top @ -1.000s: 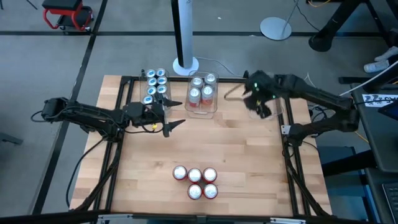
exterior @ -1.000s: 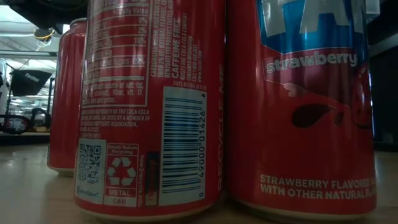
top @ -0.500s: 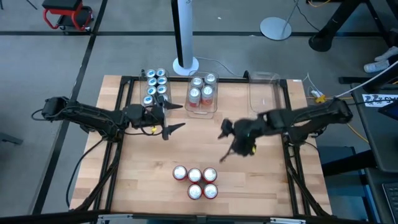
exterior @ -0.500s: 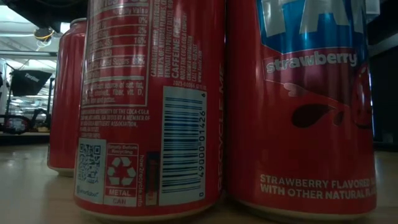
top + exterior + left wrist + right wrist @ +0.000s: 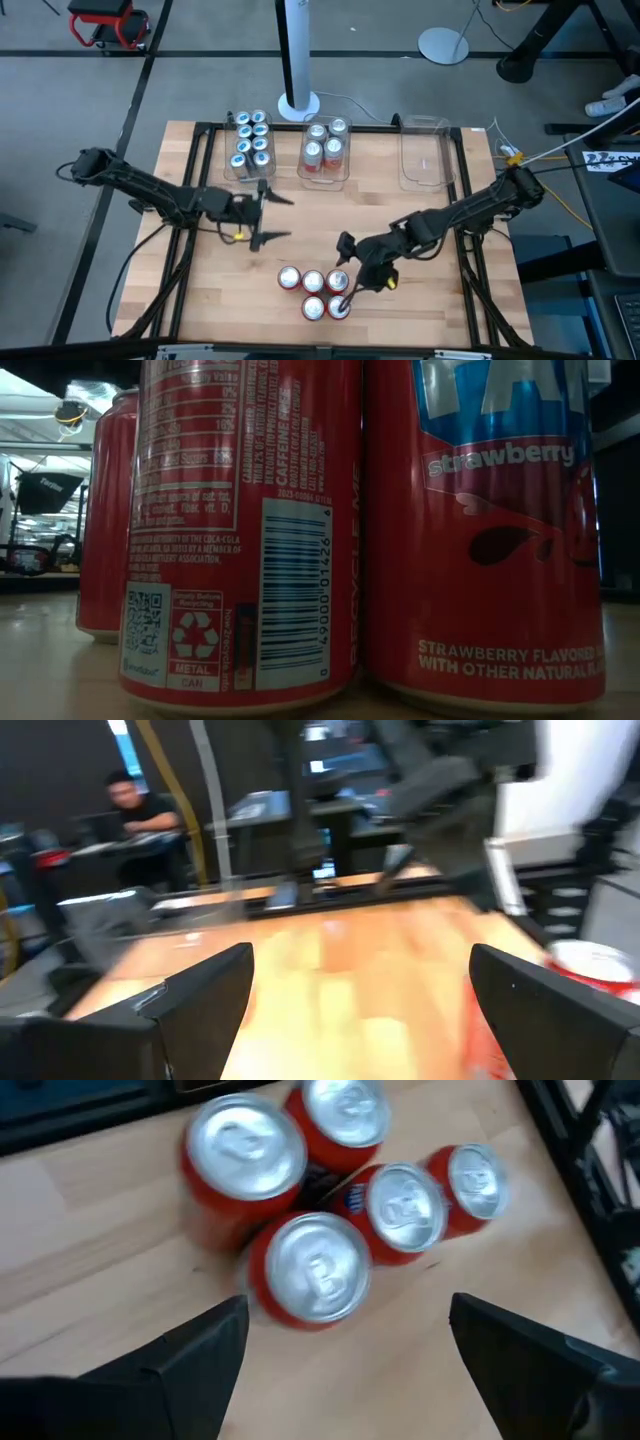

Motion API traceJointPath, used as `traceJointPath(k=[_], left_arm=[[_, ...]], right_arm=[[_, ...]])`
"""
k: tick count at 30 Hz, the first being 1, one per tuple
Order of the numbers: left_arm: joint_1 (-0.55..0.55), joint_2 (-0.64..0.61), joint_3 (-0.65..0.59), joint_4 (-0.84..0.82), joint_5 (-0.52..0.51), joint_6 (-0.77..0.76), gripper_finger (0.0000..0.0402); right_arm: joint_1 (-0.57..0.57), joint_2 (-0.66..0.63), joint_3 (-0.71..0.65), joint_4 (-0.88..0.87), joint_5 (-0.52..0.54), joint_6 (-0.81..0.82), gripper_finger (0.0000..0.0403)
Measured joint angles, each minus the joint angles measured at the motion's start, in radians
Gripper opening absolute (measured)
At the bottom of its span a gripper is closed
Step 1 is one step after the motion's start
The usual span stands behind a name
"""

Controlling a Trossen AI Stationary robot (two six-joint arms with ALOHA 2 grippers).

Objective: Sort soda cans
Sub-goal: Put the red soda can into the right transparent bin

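From above, five red soda cans with silver tops (image 5: pixel 314 294) stood clustered at the near middle of the pale wooden surface (image 5: pixel 420 310), while the right pincer (image 5: pixel 346 278) hung open just over the cluster's right side, so the step in hand looked like reaching for a red can. The left pincer (image 5: pixel 274 217) waited open, left of centre. Far off, the left clear plastic tub (image 5: pixel 250 141) held teal-blue cans, the middle clear tub (image 5: pixel 324 152) silver-and-red ones, and the right clear tub (image 5: pixel 424 155) looked unfilled. At table height, two of the red cans filled the picture, neither pincer showing. The left wrist view showed open fingers (image 5: pixel 190 995) over bare wood. The right wrist view showed open fingers (image 5: pixel 190 1350) above the five cans (image 5: pixel 310 1270); the next move probably called for descending around one can without knocking its neighbours.
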Motion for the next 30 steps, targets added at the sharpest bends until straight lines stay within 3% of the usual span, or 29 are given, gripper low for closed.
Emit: traceJointPath(k=[5,13,30], left_arm=[[-0.105,0.000,0.000,-0.013,-0.007,0.009,0.0359],[-0.179,-0.001,0.000,-0.048,-0.207,-0.040,0.0359],[-0.177,-0.001,0.000,-0.047,-0.210,-0.048,0.0359]], right_arm=[[0.004,0.064,0.052,0.004,0.006,0.103,0.0347],[0.004,0.149,0.074,0.025,-0.034,0.265,0.0347],[0.004,0.206,0.076,0.052,-0.057,0.332,0.0347]])
